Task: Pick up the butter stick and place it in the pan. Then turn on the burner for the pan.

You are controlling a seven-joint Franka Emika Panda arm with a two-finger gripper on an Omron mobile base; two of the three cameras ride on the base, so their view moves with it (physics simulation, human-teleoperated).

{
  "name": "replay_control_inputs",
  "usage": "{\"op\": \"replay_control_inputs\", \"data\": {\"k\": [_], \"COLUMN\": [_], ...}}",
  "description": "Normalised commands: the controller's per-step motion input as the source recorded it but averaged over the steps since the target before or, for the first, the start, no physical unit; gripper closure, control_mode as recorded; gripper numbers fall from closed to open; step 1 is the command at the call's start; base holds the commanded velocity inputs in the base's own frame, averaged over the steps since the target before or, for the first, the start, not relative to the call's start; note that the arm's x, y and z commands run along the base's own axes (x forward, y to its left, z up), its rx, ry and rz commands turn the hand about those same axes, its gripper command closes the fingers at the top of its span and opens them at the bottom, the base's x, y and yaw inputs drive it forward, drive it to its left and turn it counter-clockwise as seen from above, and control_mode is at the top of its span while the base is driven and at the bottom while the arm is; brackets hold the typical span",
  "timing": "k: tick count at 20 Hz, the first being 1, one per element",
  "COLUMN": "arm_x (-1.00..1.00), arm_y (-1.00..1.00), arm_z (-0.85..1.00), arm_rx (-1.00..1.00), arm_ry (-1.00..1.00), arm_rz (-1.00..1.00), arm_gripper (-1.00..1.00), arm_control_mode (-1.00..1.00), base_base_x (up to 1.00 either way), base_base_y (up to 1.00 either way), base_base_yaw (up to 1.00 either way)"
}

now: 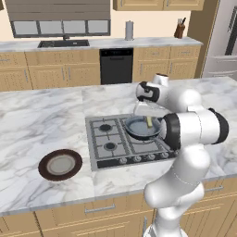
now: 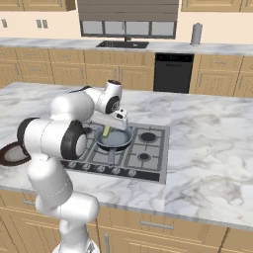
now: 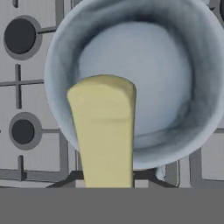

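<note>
Marble counter (image 1: pixel 37 120) with stove (image 1: pixel 104 139) mid-frame | your tool (image 1: pixel 149 118) is clamped on the butter stick (image 3: pixel 103 131), hanging over the pan (image 3: pixel 175 65) at picture center | let go too near the rim and it could tip out onto the grates.

pans: 1 (image 1: pixel 141 128) | butter sticks: 1 (image 3: pixel 104 131) | plates: 1 (image 1: pixel 60 165) | stoves: 1 (image 1: pixel 106 147)

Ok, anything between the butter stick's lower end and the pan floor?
Nothing: in the hand view the butter stick hangs over the pan, whose bluish inside is bare beneath it.
</note>
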Motion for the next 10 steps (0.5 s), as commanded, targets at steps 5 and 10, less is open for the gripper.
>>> {"op": "replay_control_inputs", "data": {"k": [5,10], "arm_x": [0.44,0.09], "arm_y": [-0.11,0.00], "arm_z": [-0.21,-0.33], "arm_rx": [-0.05,-0.07], "arm_ry": [0.03,0.00], "arm_rz": [0.00,0.00], "arm_gripper": [1.00,1.00], "arm_control_mode": [-1.00,-1.00], "base_base_x": [0.00,0.00], "base_base_y": [0.00,0.00], "base_base_yaw": [0.00,0.00]}}
